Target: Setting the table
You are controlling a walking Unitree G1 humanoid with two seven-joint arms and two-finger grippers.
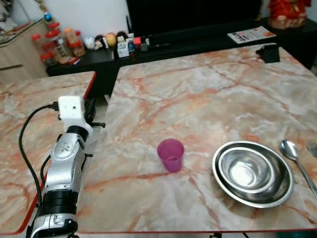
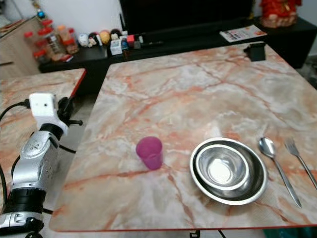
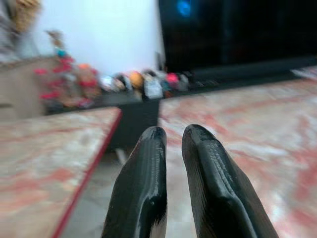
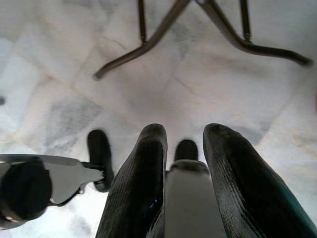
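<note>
A purple plastic cup (image 1: pixel 171 154) stands upright near the front of the marble table (image 1: pixel 198 89). To its right a small steel bowl (image 1: pixel 246 171) sits nested in a wider steel bowl (image 1: pixel 216 171). A spoon (image 1: pixel 292 153) and a fork (image 2: pixel 297 151) lie side by side right of the bowls. My left gripper (image 3: pixel 173 136) hovers over the gap at the table's left edge, well left of the cup, its fingers together with nothing between them. My right gripper (image 4: pixel 184 136) hangs idle, pointing at the floor, fingers apart.
A second marble table (image 1: pixel 29 109) with a red edge stands to the left across a narrow gap. A small black object (image 1: pixel 268 52) sits at the far right corner. Behind is a black bench (image 1: pixel 163 44) with jars, figurines and a leaflet (image 1: pixel 251 34).
</note>
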